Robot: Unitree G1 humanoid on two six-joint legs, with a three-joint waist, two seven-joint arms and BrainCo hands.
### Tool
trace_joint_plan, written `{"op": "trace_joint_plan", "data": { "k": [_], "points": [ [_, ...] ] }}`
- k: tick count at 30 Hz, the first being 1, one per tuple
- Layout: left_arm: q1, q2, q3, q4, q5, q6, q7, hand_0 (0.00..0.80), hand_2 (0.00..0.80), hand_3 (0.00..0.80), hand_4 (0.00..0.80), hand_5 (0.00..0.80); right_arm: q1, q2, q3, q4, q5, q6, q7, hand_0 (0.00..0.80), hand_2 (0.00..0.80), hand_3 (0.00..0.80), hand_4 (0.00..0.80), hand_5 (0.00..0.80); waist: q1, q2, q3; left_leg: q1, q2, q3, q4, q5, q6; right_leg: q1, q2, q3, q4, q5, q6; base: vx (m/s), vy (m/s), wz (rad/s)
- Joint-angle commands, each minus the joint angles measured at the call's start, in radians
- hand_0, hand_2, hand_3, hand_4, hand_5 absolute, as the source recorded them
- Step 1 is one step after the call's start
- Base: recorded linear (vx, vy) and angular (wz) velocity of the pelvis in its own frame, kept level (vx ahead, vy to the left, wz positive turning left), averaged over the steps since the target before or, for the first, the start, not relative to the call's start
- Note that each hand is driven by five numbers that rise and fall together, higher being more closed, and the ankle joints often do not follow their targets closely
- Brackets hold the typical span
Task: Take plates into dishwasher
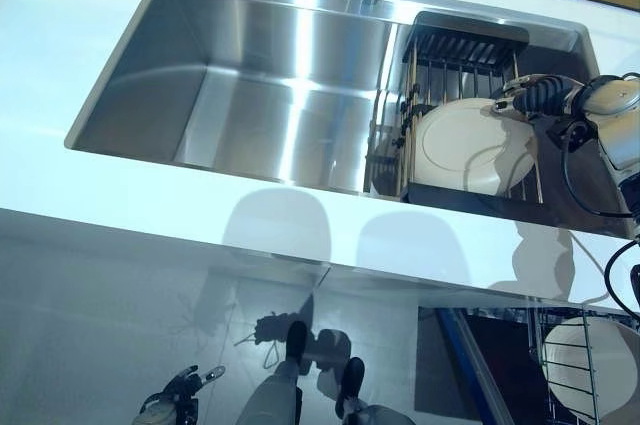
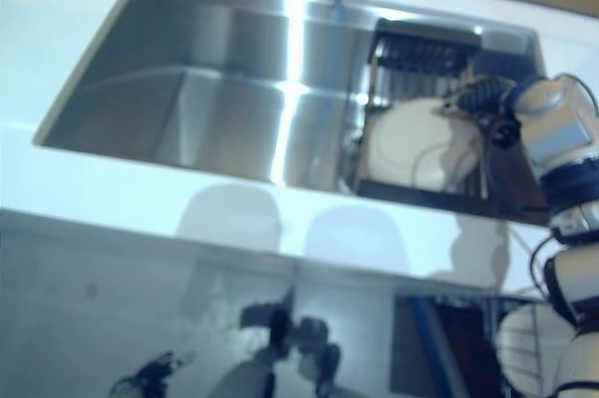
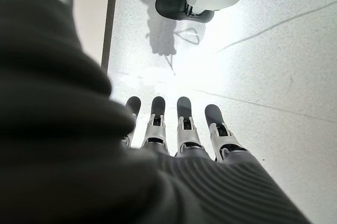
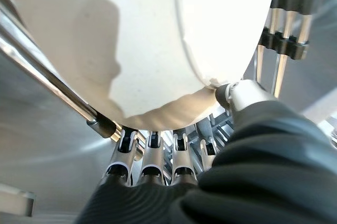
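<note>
Reaching into sink rack (image 1: 468, 53), right robot hand (image 1: 528, 97) pinches white plate (image 1: 465, 145) at far rim, fingers behind, thumb in front. Plate probably rigid, glazed, slippery, breakable; rim grip best. Left robot hand (image 3: 179, 129) idle, fingers straight.

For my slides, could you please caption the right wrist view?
Right robot hand reaching under a white plate standing in the sink's dish rack.

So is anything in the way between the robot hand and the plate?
No. The right robot hand is already at the white plate, which leans in the dish rack in the sink: its thumb lies on the rim and its fingers reach behind it. Only the rack's bars surround the plate.
</note>
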Motion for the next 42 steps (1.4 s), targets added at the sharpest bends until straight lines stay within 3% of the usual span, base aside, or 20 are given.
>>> {"op": "trace_joint_plan", "data": {
  "k": [1,5,15,16,17,18,19,28,37,38,40,42],
  "points": [
    [0.037,0.029,0.001,0.037,-0.003,-0.028,-0.005,0.0,0.0,0.0,0.0,0.0,0.04,0.019,0.046,-0.039,0.085,-0.05,-0.035,0.8,0.8,0.8,0.8,0.8,0.014,-0.005,-0.066,0.048,0.014,-0.007,-0.004,-0.146,-0.018,-0.054,-0.027,-0.004,-0.002,0.025,0.047,0.0,0.0,0.0],
    [0.041,0.03,-0.009,0.035,-0.003,-0.033,0.0,0.0,0.0,0.0,0.0,0.0,-0.003,0.001,0.049,-0.013,0.096,-0.049,-0.095,0.8,0.8,0.8,0.8,0.8,0.018,-0.01,-0.072,0.054,0.015,-0.009,-0.004,-0.148,-0.019,-0.047,-0.026,-0.005,-0.002,0.024,0.048,0.0,0.0,0.0],
    [0.048,0.035,-0.001,0.037,0.006,-0.027,-0.006,0.0,0.0,0.0,0.0,0.0,0.025,0.01,0.021,-0.049,0.242,0.027,-0.029,0.8,0.8,0.8,0.8,0.8,0.012,-0.022,-0.084,0.076,0.018,-0.003,-0.004,-0.153,-0.018,-0.028,-0.025,-0.001,-0.002,0.023,0.048,0.0,0.0,0.0],
    [0.049,0.034,-0.002,0.039,0.006,-0.029,-0.006,0.0,0.0,0.0,0.0,0.0,0.033,0.013,0.018,-0.054,0.249,0.035,-0.023,0.747,0.747,0.747,0.747,0.747,0.011,-0.022,-0.085,0.078,0.018,-0.002,-0.004,-0.154,-0.018,-0.027,-0.025,-0.001,-0.002,0.022,0.048,0.0,0.0,0.0],
    [0.049,0.033,-0.002,0.042,0.006,-0.032,-0.006,0.0,0.0,0.0,0.0,0.0,0.038,0.016,0.016,-0.057,0.257,0.042,-0.018,0.389,0.389,0.389,0.389,0.389,0.011,-0.022,-0.085,0.078,0.019,-0.002,-0.004,-0.154,-0.018,-0.026,-0.024,0.0,-0.002,0.021,0.047,0.0,0.0,0.0],
    [0.05,0.033,0.002,0.042,0.01,-0.032,-0.01,0.0,0.0,0.0,0.0,0.0,0.052,0.026,0.009,-0.058,0.267,0.05,-0.003,0.138,0.138,0.138,0.138,0.138,0.011,-0.023,-0.087,0.079,0.019,-0.001,-0.004,-0.155,-0.018,-0.025,-0.024,0.0,-0.002,0.021,0.048,0.0,0.0,0.0],
    [0.05,0.033,0.002,0.044,0.011,-0.034,-0.012,0.0,0.0,0.0,0.0,0.0,0.065,0.031,0.001,-0.061,0.266,0.055,0.011,0.0,0.0,0.0,0.0,0.0,0.011,-0.024,-0.088,0.081,0.019,-0.002,-0.004,-0.155,-0.018,-0.024,-0.024,0.0,-0.002,0.021,0.047,0.0,0.0,0.0],
    [0.057,0.031,0.018,0.051,0.026,-0.042,-0.02,0.0,0.0,0.0,0.0,0.0,0.156,0.06,-0.018,-0.098,0.3,0.121,0.153,0.0,0.0,0.0,0.0,0.0,0.008,-0.03,-0.094,0.083,0.019,-0.002,-0.004,-0.155,-0.021,-0.022,-0.024,0.001,-0.002,0.02,0.048,0.0,0.0,0.0],
    [0.061,0.035,0.032,0.06,0.038,-0.055,-0.027,0.0,0.0,0.0,0.0,0.0,0.233,0.064,-0.037,-0.138,0.323,0.162,0.209,0.0,0.0,0.0,0.0,0.0,0.0,-0.04,-0.1,0.085,0.021,0.002,-0.004,-0.156,-0.021,-0.021,-0.022,0.005,-0.002,0.021,0.05,0.0,0.0,0.0],
    [0.06,0.036,0.033,0.061,0.037,-0.054,-0.026,0.0,0.0,0.0,0.0,0.0,0.238,0.065,-0.042,-0.141,0.329,0.162,0.211,0.113,0.113,0.113,0.113,0.113,-0.001,-0.041,-0.1,0.086,0.02,0.001,-0.004,-0.155,-0.022,-0.02,-0.021,0.006,-0.002,0.021,0.05,0.0,0.0,0.0],
    [0.059,0.036,0.031,0.06,0.036,-0.053,-0.025,0.0,0.0,0.0,0.0,0.0,0.246,0.072,-0.051,-0.15,0.362,0.173,0.199,0.471,0.471,0.471,0.471,0.471,-0.001,-0.041,-0.1,0.086,0.021,0.0,-0.004,-0.155,-0.022,-0.019,-0.021,0.007,-0.002,0.021,0.05,0.0,0.0,0.0],
    [0.06,0.034,0.033,0.065,0.04,-0.056,-0.025,0.0,0.0,0.0,0.0,0.0,0.251,0.08,-0.057,-0.153,0.38,0.181,0.195,0.678,0.678,0.678,0.678,0.678,-0.001,-0.041,-0.103,0.087,0.021,0.001,-0.004,-0.156,-0.022,-0.018,-0.021,0.006,-0.002,0.02,0.05,0.0,0.0,0.0]
  ]
}}
